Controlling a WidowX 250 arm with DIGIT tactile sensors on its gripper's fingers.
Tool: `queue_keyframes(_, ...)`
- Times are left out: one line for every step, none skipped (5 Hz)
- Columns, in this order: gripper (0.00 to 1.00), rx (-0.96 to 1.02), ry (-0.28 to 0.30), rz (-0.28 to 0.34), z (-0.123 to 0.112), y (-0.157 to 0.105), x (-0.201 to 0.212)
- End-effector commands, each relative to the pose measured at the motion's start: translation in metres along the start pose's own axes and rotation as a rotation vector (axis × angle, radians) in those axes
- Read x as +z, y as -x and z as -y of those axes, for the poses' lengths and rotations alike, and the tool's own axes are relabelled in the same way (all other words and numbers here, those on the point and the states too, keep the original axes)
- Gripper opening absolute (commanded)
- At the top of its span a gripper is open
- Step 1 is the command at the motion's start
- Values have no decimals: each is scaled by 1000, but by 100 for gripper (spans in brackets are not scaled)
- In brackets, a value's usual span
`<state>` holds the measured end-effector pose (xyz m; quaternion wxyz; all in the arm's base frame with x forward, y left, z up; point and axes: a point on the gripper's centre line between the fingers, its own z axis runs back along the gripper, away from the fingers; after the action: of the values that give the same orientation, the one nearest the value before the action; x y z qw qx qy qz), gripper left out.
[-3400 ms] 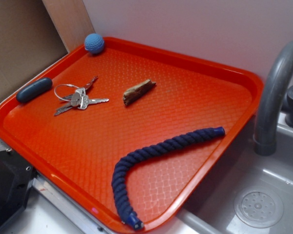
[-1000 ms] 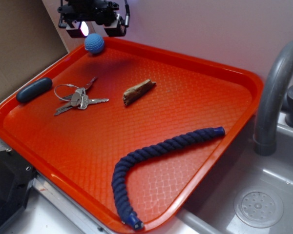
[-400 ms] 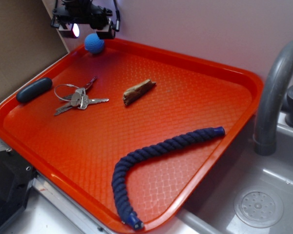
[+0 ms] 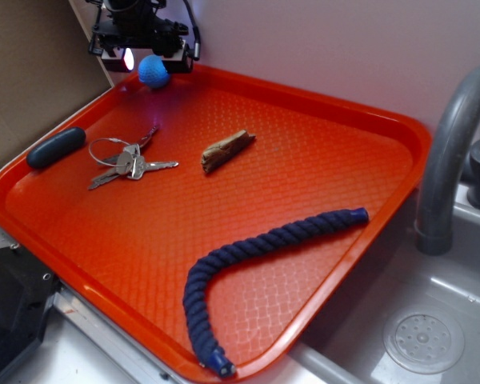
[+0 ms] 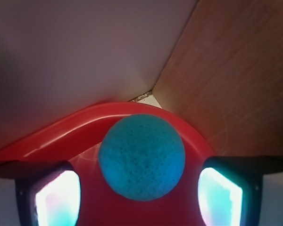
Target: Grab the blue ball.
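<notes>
The blue ball is small, round and light blue, resting in the far left corner of the orange tray. My gripper hangs low right at the ball, open, one finger on each side. In the wrist view the ball fills the centre, with bare tray floor showing between it and each glowing pad. Neither pad touches the ball.
On the tray lie a dark blue-grey capsule, a bunch of keys, a brown wood piece and a thick navy rope. A brown board and a white wall stand just behind the corner. A grey faucet and sink are at the right.
The gripper came into view above the ball and has dropped and shifted slightly until its fingers flank the ball. The ball and the other things have stayed put.
</notes>
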<state>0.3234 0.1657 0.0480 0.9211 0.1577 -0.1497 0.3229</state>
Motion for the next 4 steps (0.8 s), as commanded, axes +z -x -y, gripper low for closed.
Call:
queue_keyframes(0, 43, 0, 66, -16, -25, 12)
queue_keyframes(0, 20, -27, 72, -10, -21, 2)
queue_keyframes(0, -6, -53, 63, -3, -17, -11)
queue_keyframes(0, -18, -47, 76, 1, -13, -10)
